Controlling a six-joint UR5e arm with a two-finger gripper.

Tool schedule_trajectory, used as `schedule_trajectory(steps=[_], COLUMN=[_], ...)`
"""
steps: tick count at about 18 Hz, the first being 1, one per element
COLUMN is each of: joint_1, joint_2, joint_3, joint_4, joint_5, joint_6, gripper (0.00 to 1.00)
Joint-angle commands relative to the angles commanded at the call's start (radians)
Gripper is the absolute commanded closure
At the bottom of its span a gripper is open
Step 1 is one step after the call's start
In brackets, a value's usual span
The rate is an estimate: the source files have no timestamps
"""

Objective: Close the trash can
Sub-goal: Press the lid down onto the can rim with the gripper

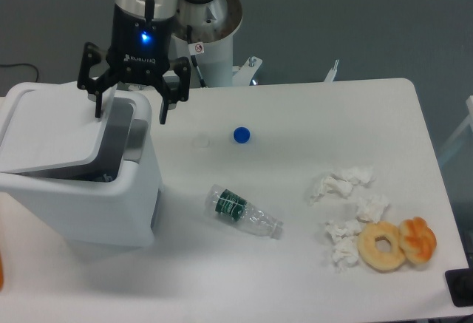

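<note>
The trash can point(81, 197) is a large white boxy bin at the left of the table. Its flat lid point(48, 127) is tilted down over the opening, leaving a narrow gap along its right edge where the dark inside shows. A grey latch point(137, 137) sits on the bin's right rim. My gripper point(131, 110) hangs open over the bin's back right corner. One finger point(98, 101) is at the lid's free edge and the other is beside the rim. Nothing is held between the fingers.
On the white table point(295, 109) lie a clear plastic bottle point(242, 212), a blue cap point(241, 135), a white cap point(201, 142), crumpled tissues point(347, 208), a donut and a bread bun. The robot's base point(203, 35) stands behind the bin.
</note>
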Motion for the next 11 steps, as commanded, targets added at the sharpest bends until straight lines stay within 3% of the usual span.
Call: schedule_trajectory(steps=[11], joint_1=[0.023], joint_2=[-0.034], joint_3=[-0.005], joint_4=[0.002], joint_5=[0.012], joint_6=[0.023], gripper=[0.00])
